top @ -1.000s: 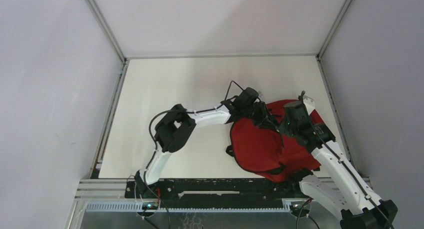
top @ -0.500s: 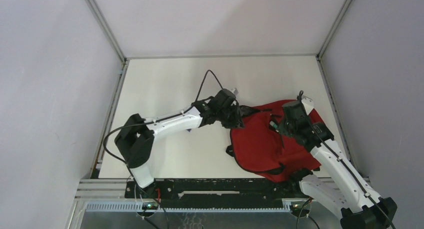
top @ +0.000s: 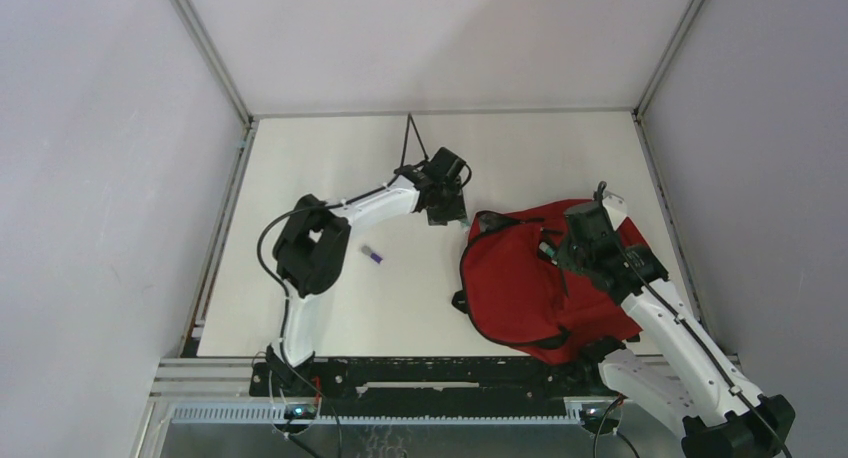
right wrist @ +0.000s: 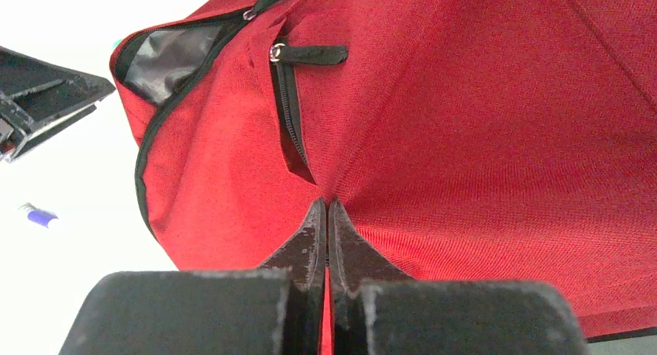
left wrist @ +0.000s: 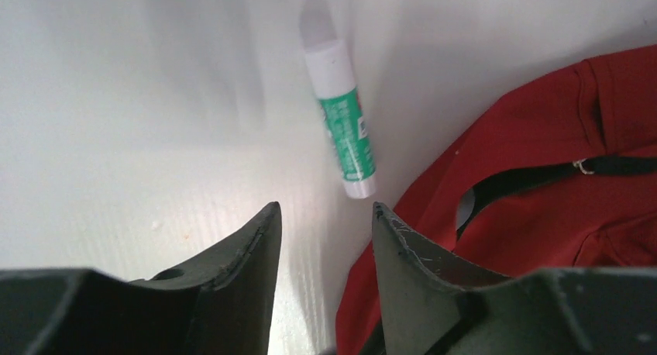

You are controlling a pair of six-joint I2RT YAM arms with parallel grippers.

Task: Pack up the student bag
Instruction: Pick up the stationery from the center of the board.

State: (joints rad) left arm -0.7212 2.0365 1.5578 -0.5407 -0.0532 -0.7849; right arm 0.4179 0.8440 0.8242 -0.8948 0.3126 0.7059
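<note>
**Asker:** What differs from half a second ago?

**Describer:** Seen from overhead, the left gripper point(top: 447, 216) has pulled away from the upper left edge of the student bag point(top: 520, 288). It now hangs over the white table point(top: 330, 158), just beyond the bag's far left corner. With the arm out of the way, a small purple object point(top: 371, 254) shows on the table, well apart from the bag. The right gripper point(top: 562, 253) has not moved. The bag stays on the right side of the table, close to the right arm's base.

**Asker:** What do the wrist cameras add?

**Describer:** The left wrist view shows a green-and-white glue stick point(left wrist: 341, 118) lying flat on the table, just beside the bag's red edge. Overhead, the gripper hides it. The left jaws are spread apart with nothing between them, and the stick lies ahead of their tips. The right wrist view shows the right jaws pressed together, pinching a fold of red fabric beside a black zipper point(right wrist: 288, 99).

**Asker:** Is anything in the bag?

**Describer:** The bag's main opening gapes at its far corner and shows grey lining point(right wrist: 166, 53). The contents cannot be made out.
</note>
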